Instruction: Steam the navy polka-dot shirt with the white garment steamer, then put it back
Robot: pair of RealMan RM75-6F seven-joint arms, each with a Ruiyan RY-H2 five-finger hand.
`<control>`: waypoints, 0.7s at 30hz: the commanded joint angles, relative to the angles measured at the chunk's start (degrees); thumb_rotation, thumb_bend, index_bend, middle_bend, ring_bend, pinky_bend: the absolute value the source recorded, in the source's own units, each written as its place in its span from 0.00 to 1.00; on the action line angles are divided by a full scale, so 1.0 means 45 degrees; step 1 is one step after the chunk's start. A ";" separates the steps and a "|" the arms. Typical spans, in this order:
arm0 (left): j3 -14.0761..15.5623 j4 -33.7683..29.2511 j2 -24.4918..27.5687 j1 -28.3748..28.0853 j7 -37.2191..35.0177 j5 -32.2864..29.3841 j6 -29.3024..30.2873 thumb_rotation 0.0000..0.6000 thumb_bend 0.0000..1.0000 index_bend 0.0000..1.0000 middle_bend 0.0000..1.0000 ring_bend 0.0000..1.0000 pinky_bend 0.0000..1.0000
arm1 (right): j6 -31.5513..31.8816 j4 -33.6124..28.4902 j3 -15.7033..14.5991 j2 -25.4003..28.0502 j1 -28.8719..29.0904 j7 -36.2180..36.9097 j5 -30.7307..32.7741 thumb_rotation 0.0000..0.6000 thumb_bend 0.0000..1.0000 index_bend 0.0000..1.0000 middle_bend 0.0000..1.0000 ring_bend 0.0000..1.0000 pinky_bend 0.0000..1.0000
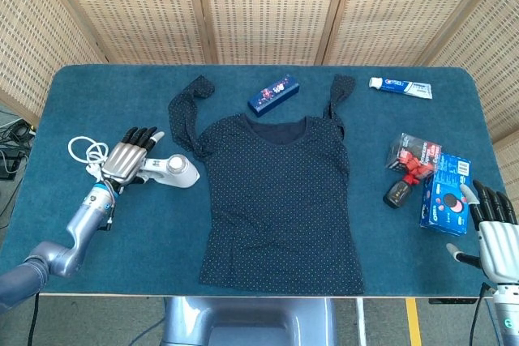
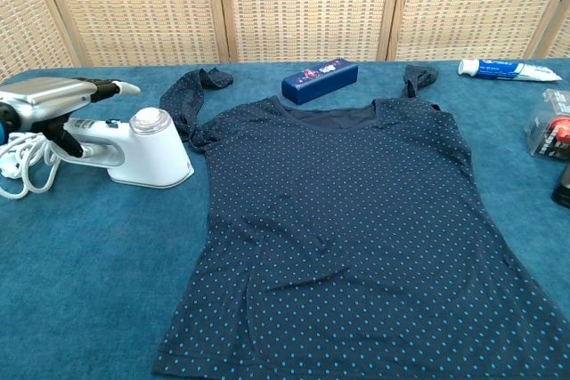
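Note:
The navy polka-dot shirt (image 1: 278,198) (image 2: 352,229) lies flat in the middle of the blue table, sleeves up toward the back. The white garment steamer (image 1: 173,170) (image 2: 147,153) stands upright just left of the shirt, its coiled white cord (image 1: 84,151) (image 2: 25,162) further left. My left hand (image 1: 130,158) (image 2: 49,100) hovers over the steamer's handle with fingers extended, holding nothing. My right hand (image 1: 494,228) sits at the table's front right edge, fingers apart and empty, beside a blue box.
A dark blue box (image 1: 273,93) (image 2: 319,80) lies behind the shirt collar. A toothpaste tube (image 1: 401,87) (image 2: 508,69) lies at the back right. A red-and-black packet (image 1: 413,155), a small black item (image 1: 397,194) and a blue snack box (image 1: 446,193) crowd the right side.

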 commanded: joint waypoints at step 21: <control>0.0341 0.3964 -0.2196 -0.0874 -0.2068 0.0943 0.1316 1.00 0.46 0.71 0.69 0.64 0.57 | -0.0163 0.0070 -0.0028 -0.0093 0.0082 -0.0105 0.0060 1.00 0.00 0.00 0.00 0.00 0.00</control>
